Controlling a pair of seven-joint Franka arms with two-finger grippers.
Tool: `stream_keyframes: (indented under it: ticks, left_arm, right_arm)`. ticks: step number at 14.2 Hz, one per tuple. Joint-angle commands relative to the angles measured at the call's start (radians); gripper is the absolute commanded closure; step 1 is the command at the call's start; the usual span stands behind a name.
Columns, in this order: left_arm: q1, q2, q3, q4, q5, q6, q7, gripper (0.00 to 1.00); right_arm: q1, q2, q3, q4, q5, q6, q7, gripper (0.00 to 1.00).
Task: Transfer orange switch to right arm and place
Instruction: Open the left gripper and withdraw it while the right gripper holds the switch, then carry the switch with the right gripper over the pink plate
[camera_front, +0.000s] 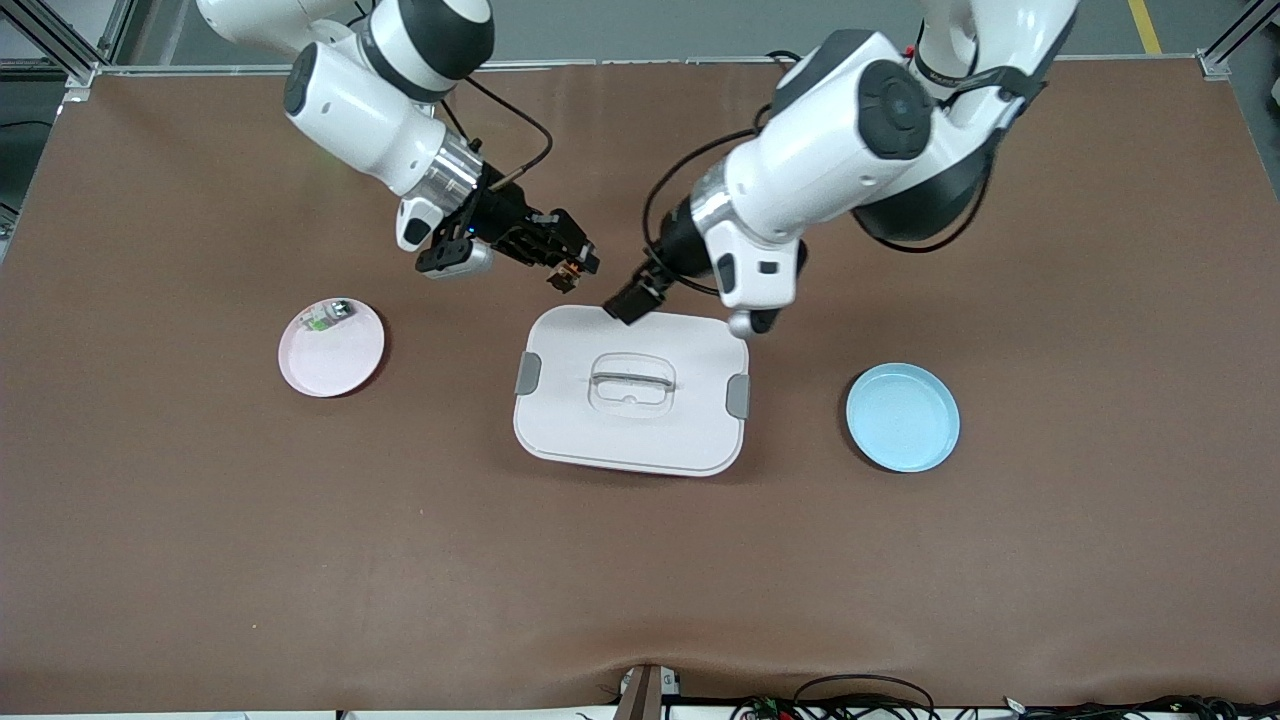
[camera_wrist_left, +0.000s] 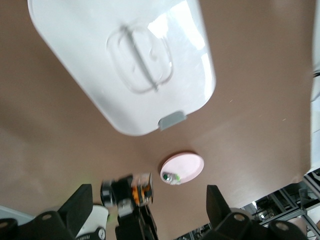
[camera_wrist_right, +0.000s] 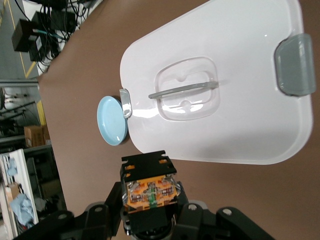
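My right gripper (camera_front: 572, 266) is shut on the orange switch (camera_front: 566, 277), a small black block with an orange band. It holds the switch in the air over the bare table, just off the white container's edge. In the right wrist view the switch (camera_wrist_right: 150, 191) sits between the gripper's fingers (camera_wrist_right: 107, 212). My left gripper (camera_front: 630, 300) is open and empty above the container's edge, a short gap from the switch. In the left wrist view its fingers (camera_wrist_left: 80, 202) stand wide apart, and the right gripper with the switch (camera_wrist_left: 139, 189) shows between them.
A white lidded container (camera_front: 690, 430) with grey clips and a handle lies mid-table. A pink plate (camera_front: 335, 360) holding a small whitish-green part (camera_front: 322, 318) lies toward the right arm's end. An empty blue plate (camera_front: 903, 417) lies toward the left arm's end.
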Motion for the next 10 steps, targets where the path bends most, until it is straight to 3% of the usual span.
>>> stream_keyframes:
  ticks: [1,3,4,7,10]
  left_arm:
    - [0.066,-0.058,0.000,-0.009,0.047,-0.030,0.085,0.00]
    - [0.118,-0.075,0.003,-0.007,0.102,-0.130,0.240,0.00]
    - [0.144,-0.081,0.003,-0.009,0.142,-0.181,0.320,0.00]
    - [0.224,-0.093,0.003,-0.010,0.236,-0.246,0.541,0.00]
    - [0.290,-0.095,0.003,-0.009,0.308,-0.327,0.684,0.00]
  right_arm:
    - [-0.087,-0.060,0.006,-0.024,-0.162,-0.152,-0.072,1.00]
    - [-0.161,-0.082,0.008,-0.012,-0.403,-0.296,-0.149,1.00]
    - [-0.196,-0.093,0.008,-0.007,-0.468,-0.347,-0.205,1.00]
    - [-0.334,-0.106,0.008,-0.007,-0.537,-0.441,-0.498,1.00]
    - [-0.454,-0.100,0.008,-0.007,-0.706,-0.440,-0.788,1.00]
